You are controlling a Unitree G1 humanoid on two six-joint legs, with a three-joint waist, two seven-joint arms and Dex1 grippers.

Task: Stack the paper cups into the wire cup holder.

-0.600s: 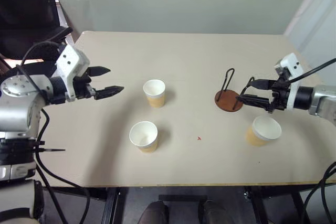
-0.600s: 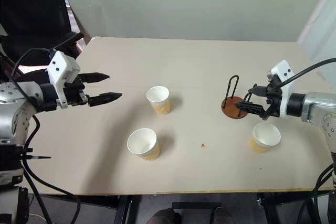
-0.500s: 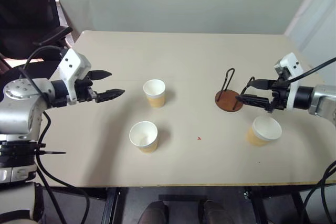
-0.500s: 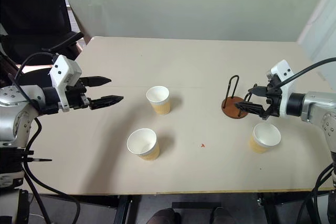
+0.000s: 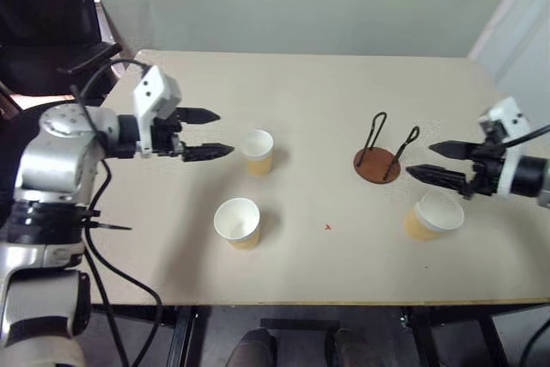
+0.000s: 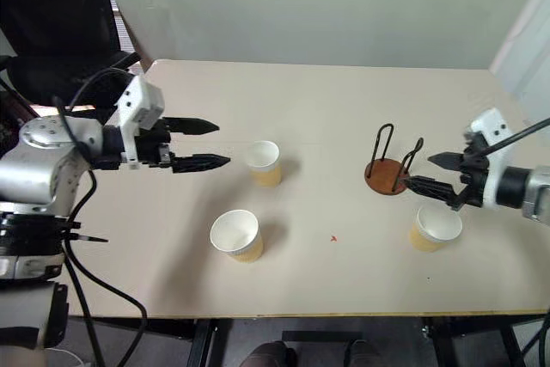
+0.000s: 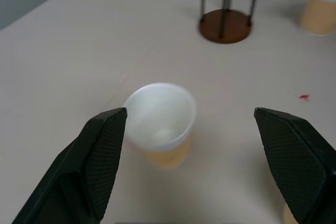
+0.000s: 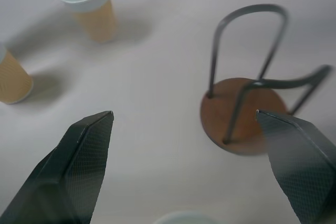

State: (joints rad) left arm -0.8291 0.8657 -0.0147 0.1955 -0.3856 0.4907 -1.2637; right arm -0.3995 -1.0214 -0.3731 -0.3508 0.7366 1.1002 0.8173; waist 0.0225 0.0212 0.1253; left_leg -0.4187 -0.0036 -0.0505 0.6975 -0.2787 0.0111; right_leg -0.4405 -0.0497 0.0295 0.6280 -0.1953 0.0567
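Left of the wire cup holder (image 5: pixel 376 163), centre the left gripper's (image 5: pixel 225 133) open fingers around the far cup (image 5: pixel 257 151); right gripper (image 5: pixel 428 162) waits open.

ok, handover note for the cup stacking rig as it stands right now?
Left gripper: open, empty, in the air just left of the far paper cup, fingers aimed at it.
Right gripper: open, empty, beside the wire cup holder, above the right paper cup.
All three cups stand upright on the table: the far one, the near paper cup closer to the robot, and the right one beside the holder.
Done: nothing; the holder is empty.
Left: all three cups still go into the holder. The far cup looks like the likely first grasp.
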